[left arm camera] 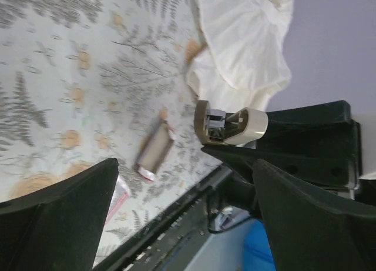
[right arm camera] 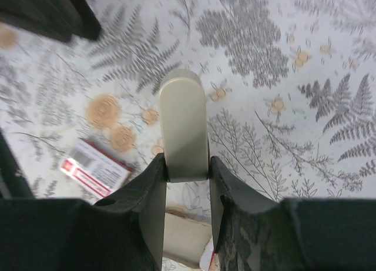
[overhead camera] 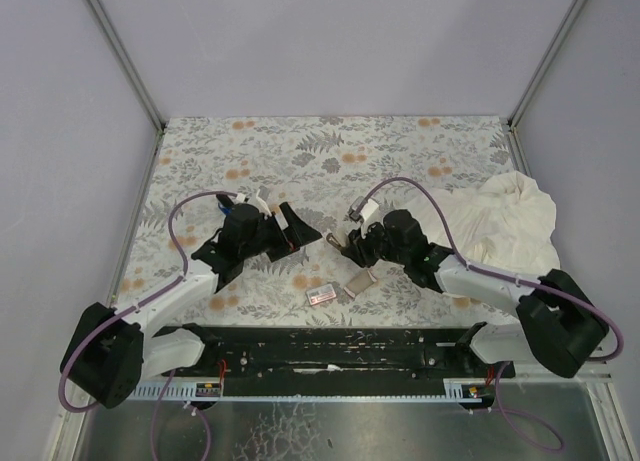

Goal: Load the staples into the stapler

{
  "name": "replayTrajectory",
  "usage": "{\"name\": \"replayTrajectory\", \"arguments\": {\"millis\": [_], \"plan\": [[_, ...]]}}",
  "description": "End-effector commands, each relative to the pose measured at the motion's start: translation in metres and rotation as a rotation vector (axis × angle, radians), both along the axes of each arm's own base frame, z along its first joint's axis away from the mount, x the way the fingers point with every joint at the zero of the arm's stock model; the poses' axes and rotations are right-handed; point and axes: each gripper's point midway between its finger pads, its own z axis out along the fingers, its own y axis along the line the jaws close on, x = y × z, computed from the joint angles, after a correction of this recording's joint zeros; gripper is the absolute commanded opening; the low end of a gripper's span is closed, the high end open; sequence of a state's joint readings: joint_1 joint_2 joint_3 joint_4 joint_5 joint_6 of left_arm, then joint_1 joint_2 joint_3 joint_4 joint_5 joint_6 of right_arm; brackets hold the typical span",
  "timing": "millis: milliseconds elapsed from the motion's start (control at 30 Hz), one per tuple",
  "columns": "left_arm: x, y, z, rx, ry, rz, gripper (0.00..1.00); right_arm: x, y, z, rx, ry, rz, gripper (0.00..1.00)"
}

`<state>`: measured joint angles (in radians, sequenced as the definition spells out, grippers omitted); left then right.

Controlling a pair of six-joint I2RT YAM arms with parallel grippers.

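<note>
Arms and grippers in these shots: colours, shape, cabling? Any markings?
Both match. The left arm and right arm have white links, black joint housings and a chunky black base block. A purple cable loops along each. The left gripper and right gripper are all black, and the fingers are broad tapering wedges. No markings are legible.

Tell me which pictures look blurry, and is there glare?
Top view: soft even light, no glare. Left wrist view: the open left gripper blurs up close. Right wrist view: the right gripper gripping the cream stapler is soft; staples box slightly blurred.
</note>
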<state>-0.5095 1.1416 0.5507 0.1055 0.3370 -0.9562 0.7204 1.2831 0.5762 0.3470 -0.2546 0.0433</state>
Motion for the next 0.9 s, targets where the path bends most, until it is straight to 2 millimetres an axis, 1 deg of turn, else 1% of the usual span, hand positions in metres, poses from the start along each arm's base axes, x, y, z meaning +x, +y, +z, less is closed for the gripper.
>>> {"name": "replayTrajectory", "arguments": {"millis": [0, 33, 100, 167, 367, 533, 600, 633, 667, 867], "plan": [[-0.011, -0.032, 0.053, -0.245, -0.092, -0.147, 0.99, -0.014, 0.007, 0.024, 0.099, -0.015, 0.043, 0.0], [-0.013, -0.036, 0.061, -0.261, -0.11, -0.163, 1.0, -0.016, 0.007, 0.025, 0.099, -0.012, 0.046, 0.0], [-0.014, -0.041, 0.068, -0.256, -0.133, -0.177, 1.0, -0.018, 0.006, 0.027, 0.101, -0.011, 0.053, 0.0], [-0.013, -0.045, 0.067, -0.232, -0.134, -0.188, 1.0, -0.021, 0.006, 0.03, 0.106, -0.01, 0.058, 0.0], [-0.007, -0.055, 0.042, -0.117, -0.052, -0.196, 1.0, -0.026, 0.008, 0.042, 0.127, -0.021, 0.077, 0.0], [-0.005, -0.067, 0.04, -0.119, -0.032, -0.23, 1.0, -0.03, 0.01, 0.045, 0.129, -0.026, 0.101, 0.0], [-0.007, -0.074, 0.037, -0.119, -0.025, -0.249, 0.97, -0.03, 0.01, 0.043, 0.12, -0.022, 0.101, 0.0], [-0.008, -0.077, 0.035, -0.118, -0.019, -0.259, 0.91, -0.03, 0.01, 0.042, 0.119, -0.021, 0.101, 0.0], [-0.01, -0.079, 0.034, -0.118, -0.014, -0.27, 0.83, -0.03, 0.01, 0.042, 0.118, -0.023, 0.098, 0.0], [-0.02, -0.08, 0.027, -0.118, 0.008, -0.284, 0.13, -0.024, 0.003, 0.038, 0.112, -0.037, 0.044, 0.0]]}}
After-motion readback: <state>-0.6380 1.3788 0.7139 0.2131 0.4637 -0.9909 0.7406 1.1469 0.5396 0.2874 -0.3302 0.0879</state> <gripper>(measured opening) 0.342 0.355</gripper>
